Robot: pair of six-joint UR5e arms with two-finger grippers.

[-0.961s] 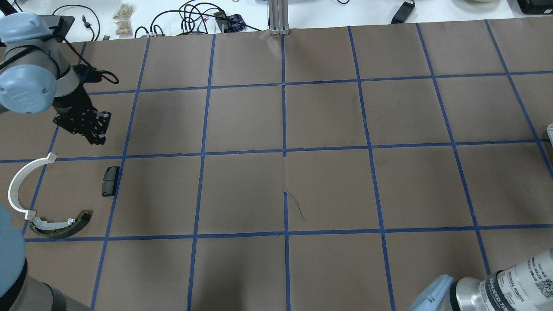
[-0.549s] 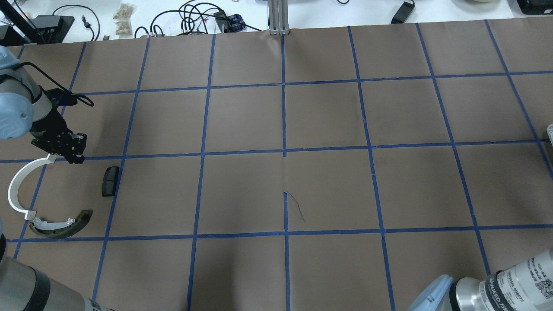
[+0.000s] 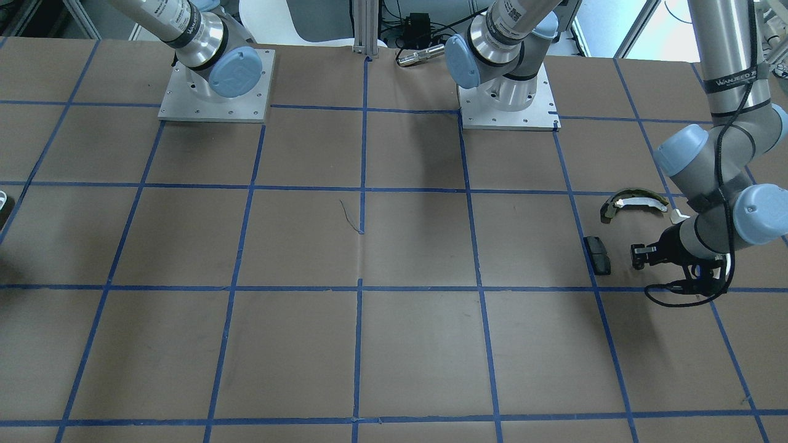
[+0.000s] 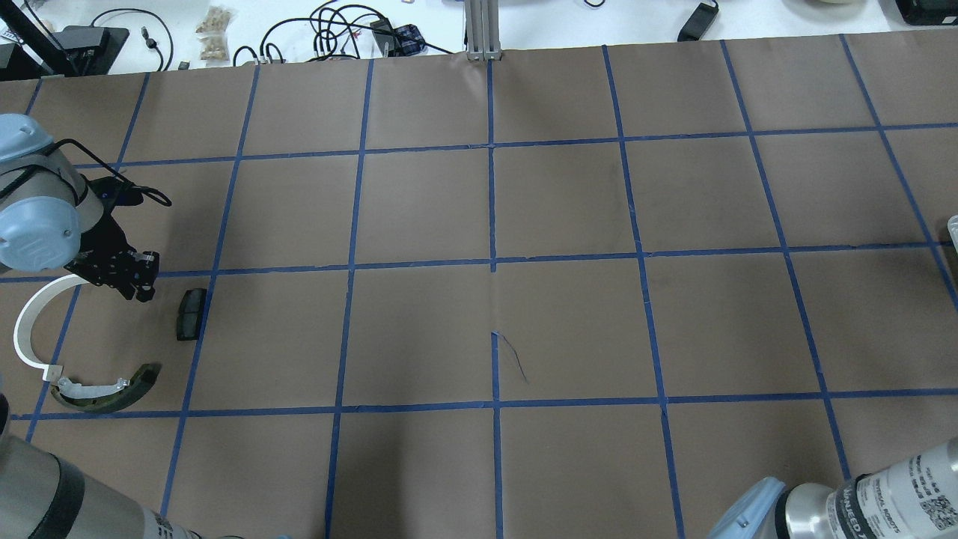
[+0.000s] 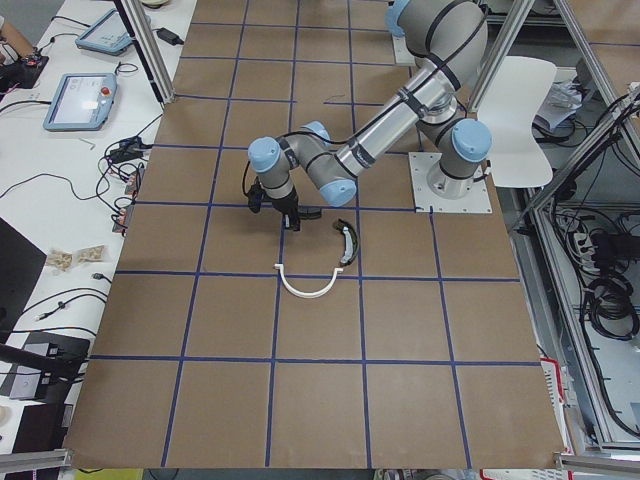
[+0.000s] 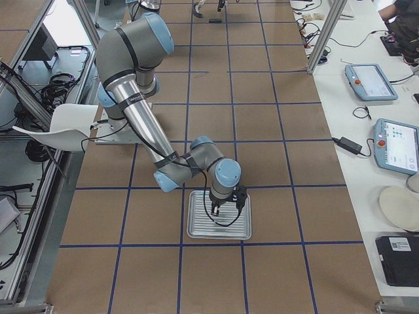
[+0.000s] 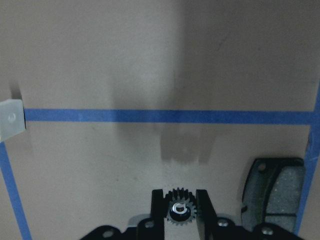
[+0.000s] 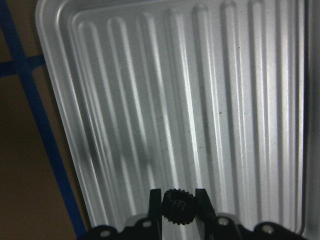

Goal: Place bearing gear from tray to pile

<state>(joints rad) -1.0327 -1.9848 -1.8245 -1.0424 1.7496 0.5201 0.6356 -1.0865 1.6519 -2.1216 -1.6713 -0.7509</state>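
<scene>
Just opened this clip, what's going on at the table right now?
Both arms are holding parts. The left end effector is shut on a small black bearing gear over the pile area, beside the black pad and near the white arc and olive shoe; it is not yet released. At the table's other end, the right end effector grips a second gear above the ribbed metal tray.

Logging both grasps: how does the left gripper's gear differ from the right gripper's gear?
The left gear, in the left gripper, shows a silvery hub; the right gear, in the right gripper, looks all black. The left gear hangs over brown paper beside the black pad; the right gear over the ribbed tray. Both are clamped.
</scene>
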